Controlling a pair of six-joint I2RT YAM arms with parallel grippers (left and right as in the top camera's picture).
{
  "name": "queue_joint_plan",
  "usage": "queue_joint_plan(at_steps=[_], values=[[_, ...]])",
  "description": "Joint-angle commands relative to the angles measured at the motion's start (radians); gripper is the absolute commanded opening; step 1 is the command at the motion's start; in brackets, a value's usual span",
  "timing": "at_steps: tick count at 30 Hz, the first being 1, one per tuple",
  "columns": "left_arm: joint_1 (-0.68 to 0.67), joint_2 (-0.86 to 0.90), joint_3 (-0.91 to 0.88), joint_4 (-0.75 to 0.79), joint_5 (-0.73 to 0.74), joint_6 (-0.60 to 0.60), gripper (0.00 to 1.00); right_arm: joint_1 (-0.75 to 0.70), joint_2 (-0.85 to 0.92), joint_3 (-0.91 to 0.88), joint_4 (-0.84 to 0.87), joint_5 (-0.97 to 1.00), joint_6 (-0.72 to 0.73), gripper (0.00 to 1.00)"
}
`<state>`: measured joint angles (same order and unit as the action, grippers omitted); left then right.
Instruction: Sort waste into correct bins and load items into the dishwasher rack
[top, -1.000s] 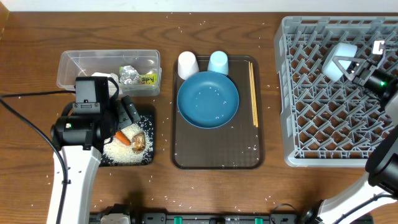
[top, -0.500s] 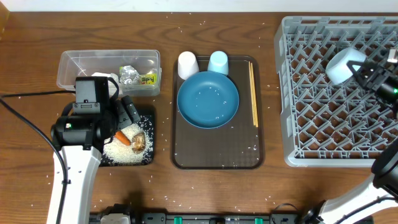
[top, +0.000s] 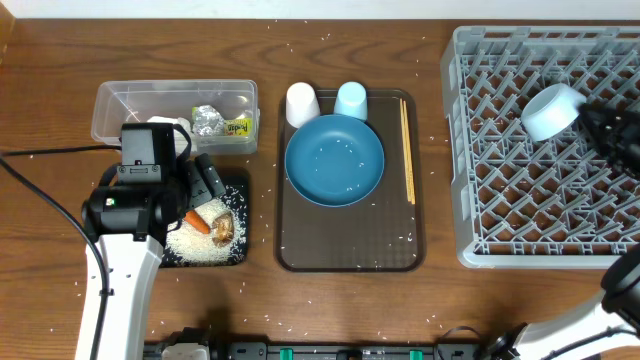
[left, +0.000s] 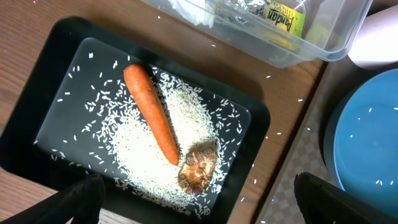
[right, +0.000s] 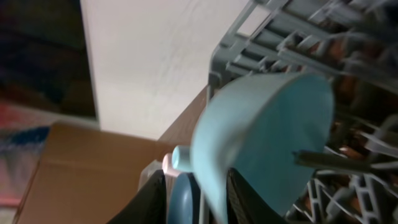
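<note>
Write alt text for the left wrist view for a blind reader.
A black tray holds an orange carrot on loose white rice beside a brown food lump, with the left gripper open, its fingers at the bottom corners. A clear tub with a green-yellow packet sits above; a blue plate shows at right.

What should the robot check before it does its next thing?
1. Bowl in the rack: ok, lying tilted among the pegs.
2. Right tool clear of the bowl: not ok, the rim sits between its parted jaws.
3. Left tool open: ok, above the black tray.
4. Plate, white cup, light-blue cup and chopsticks free to pick: ok, uncovered on the brown tray.
5. Rice all in the black tray: not ok, grains also dot the table.
</note>
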<state>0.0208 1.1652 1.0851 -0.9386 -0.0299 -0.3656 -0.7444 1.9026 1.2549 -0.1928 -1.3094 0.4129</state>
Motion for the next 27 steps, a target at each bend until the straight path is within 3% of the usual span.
queue_joint_plan(at_steps=[1, 10, 15, 19, 27], values=[[0.002, 0.003, -0.001, -0.003, -0.008, 0.005, 0.98, -0.018, -0.115, 0.003, -0.045, 0.071, -0.024, 0.29], [0.002, 0.003, -0.001, -0.003, -0.008, 0.006, 0.98, 0.001, -0.409, 0.003, -0.177, 0.178, -0.097, 0.58], [0.002, 0.003, -0.001, -0.003, -0.008, 0.006, 0.98, 0.079, -0.55, 0.003, -0.247, 0.184, -0.138, 0.63], [0.002, 0.003, -0.001, -0.003, -0.008, 0.006, 0.98, 0.246, -0.627, 0.003, -0.351, 0.306, -0.213, 0.63], [0.002, 0.003, -0.001, -0.003, -0.008, 0.005, 0.98, 0.748, -0.606, 0.003, -0.461, 0.749, -0.317, 0.64]])
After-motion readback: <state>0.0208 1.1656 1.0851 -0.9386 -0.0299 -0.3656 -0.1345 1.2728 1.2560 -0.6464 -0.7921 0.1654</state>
